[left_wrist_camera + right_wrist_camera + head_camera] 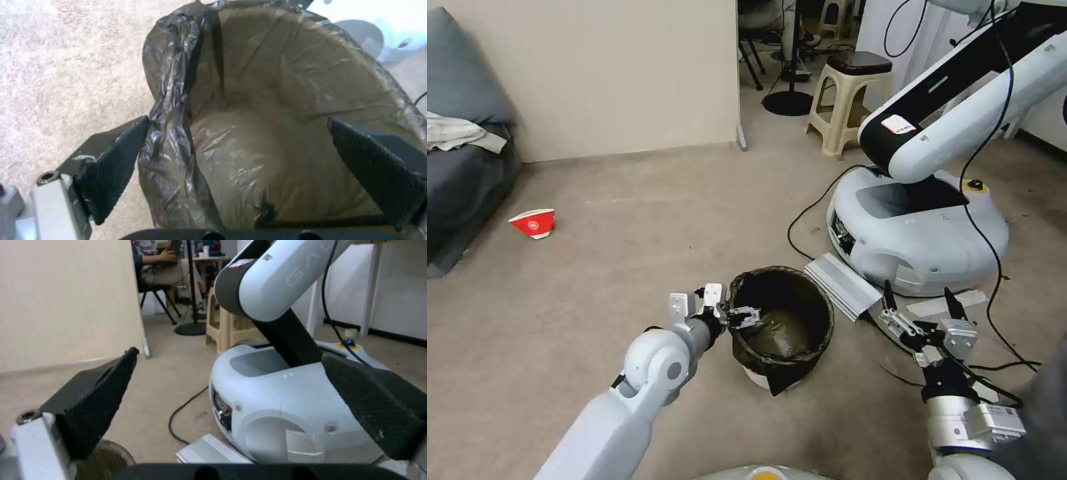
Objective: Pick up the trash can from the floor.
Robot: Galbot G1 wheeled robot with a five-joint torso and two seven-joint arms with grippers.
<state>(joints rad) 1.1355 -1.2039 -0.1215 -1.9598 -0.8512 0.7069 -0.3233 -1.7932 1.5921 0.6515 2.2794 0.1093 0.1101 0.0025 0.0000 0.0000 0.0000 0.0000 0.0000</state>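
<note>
The trash can (pixel 780 325), a small round white bin lined with a crinkled dark bag, stands on the beige floor (pixel 614 267) just ahead of me. My left gripper (pixel 748 316) is open at the can's left rim. In the left wrist view the gripper (pixel 238 119) straddles the bag-covered rim (pixel 171 110): one finger (pixel 113 163) is outside the trash can (pixel 285 100), the other inside, neither pressing. My right gripper (pixel 918 289) hangs open to the right of the can, holding nothing. The right wrist view shows this gripper (pixel 229 353) and the can's edge (pixel 109 458).
Another robot's white base (pixel 917 227) and arm stand close on the right, with an aluminium rail (pixel 844 287) and black cables beside the can. A red paper bowl (pixel 534 222) lies at the left near a grey sofa (pixel 460 167). A beige stool (pixel 847 93) stands behind.
</note>
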